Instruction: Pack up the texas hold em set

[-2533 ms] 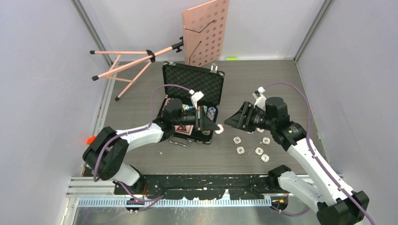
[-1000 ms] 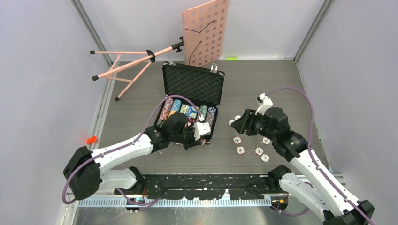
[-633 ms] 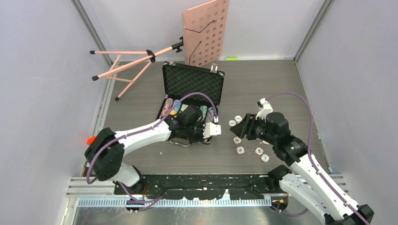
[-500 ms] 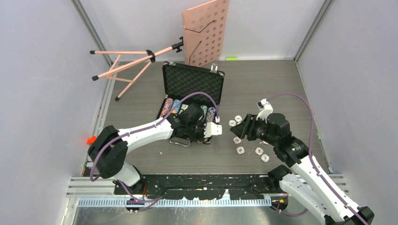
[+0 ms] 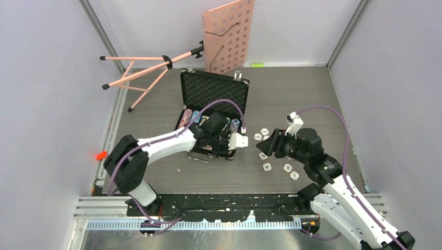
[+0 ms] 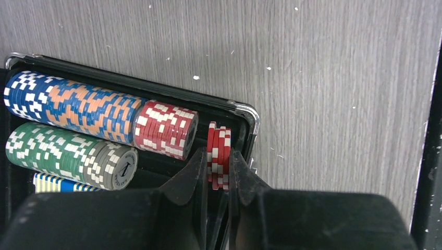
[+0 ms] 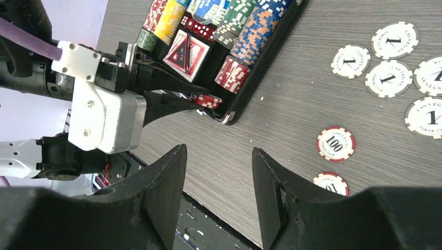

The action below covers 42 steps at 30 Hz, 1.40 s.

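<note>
Red chips (image 6: 219, 148) pinched on edge at a corner of the open black case (image 6: 246, 110)

In the left wrist view, the left fingers (image 6: 190, 177) press against both faces of a short stack of red chips at lower centre. The stack stands at the case's right-hand corner, just beside the red end of a blue-and-orange chip row (image 6: 78, 107), with a green-and-grey row (image 6: 62, 153) below that. From above, the case sits open at mid-frame, its foam lid (image 5: 215, 91) raised toward the pink music stand (image 5: 229, 34) at the top. The right fingers (image 7: 164, 192) are spread wide and hold nothing. They hover over the tabletop (image 7: 271, 130), left of the loose chips (image 7: 388, 78), white and red, scattered at the right edge of that frame.
</note>
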Available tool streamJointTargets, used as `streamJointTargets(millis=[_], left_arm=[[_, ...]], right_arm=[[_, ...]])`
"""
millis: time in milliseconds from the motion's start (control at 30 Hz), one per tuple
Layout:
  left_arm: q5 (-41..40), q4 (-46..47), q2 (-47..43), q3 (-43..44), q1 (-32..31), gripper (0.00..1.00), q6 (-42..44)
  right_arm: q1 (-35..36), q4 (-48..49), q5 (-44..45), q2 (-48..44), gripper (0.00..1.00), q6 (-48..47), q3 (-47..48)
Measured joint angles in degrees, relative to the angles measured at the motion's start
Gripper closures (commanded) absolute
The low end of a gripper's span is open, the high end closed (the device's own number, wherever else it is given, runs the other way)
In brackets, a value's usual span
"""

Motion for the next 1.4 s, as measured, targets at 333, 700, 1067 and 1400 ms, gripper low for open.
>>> streamJointTargets(millis=[333,700,1067,1400], left_arm=[[0.22,-0.17,3.74,1.2,1.57,1.0,1.49],[0.2,1.64,4.85,2.01,1.7,0.85,1.66],[0.2,2.43,4.85,1.92,1.64,0.7,0.68],[0.37,2.14,4.85,1.66,1.49,0.73,0.72]], right_arm=[[0.0,0.07,0.04,1.22,0.45,-0.02,0.0],[0.0,0.07,0.2,1.57,0.45,-0.02,0.0],[0.0,0.07,0.22,2.01,0.45,0.0,0.0],[0.0,0.07,0.2,1.99,0.45,0.13,0.0]])
